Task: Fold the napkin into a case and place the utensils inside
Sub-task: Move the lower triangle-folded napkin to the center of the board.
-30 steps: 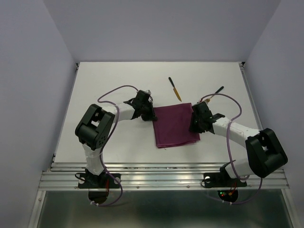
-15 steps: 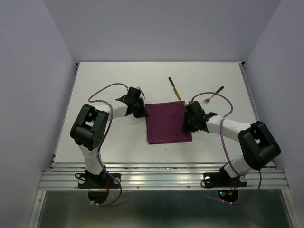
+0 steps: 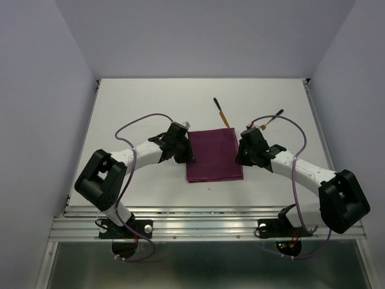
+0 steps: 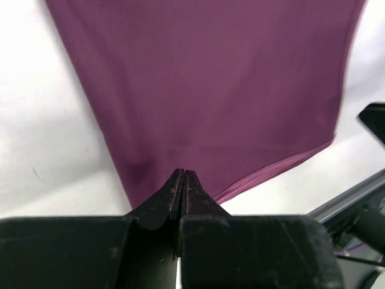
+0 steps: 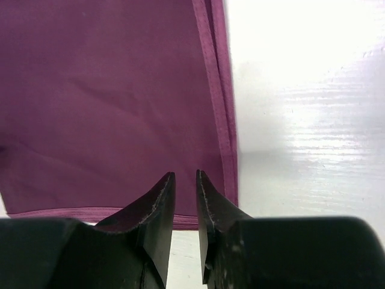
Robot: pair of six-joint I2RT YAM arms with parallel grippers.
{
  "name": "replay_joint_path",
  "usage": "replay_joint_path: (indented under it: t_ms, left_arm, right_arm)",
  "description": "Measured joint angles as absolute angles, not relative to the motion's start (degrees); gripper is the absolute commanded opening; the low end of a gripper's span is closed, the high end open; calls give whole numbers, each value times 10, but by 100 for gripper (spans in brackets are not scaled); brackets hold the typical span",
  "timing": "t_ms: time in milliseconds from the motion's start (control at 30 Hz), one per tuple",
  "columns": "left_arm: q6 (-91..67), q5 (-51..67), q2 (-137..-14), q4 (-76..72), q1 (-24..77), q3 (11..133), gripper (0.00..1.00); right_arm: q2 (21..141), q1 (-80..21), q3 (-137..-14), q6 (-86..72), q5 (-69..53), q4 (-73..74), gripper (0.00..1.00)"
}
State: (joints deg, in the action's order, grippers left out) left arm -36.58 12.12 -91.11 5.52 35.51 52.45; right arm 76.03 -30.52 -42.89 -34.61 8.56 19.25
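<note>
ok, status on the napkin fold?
Left gripper shut at the napkin's left edge, grip unclear. Right gripper slightly open over its right edge. Napkin flat, not yet a case. Utensils lie beyond it, nothing in the way.

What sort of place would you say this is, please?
Most likely a robotics lab test cell: a plain white table boxed in by bare pale walls, two white-and-black robot arms mounted on a ribbed aluminium rail, and a magenta-purple cloth napkin laid out as a prop.
</note>
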Motion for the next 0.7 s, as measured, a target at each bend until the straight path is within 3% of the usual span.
replay_joint_path:
  t_ms: [467,700]
  left_arm:
    - [-389,143,-943,39,368,477,3]
    - [-383,132,-900,87,373,477,4]
  right_arm:
    - [818,-305,-394,-364,69,170,17]
    - [793,-309,-385,-369,67,176,18]
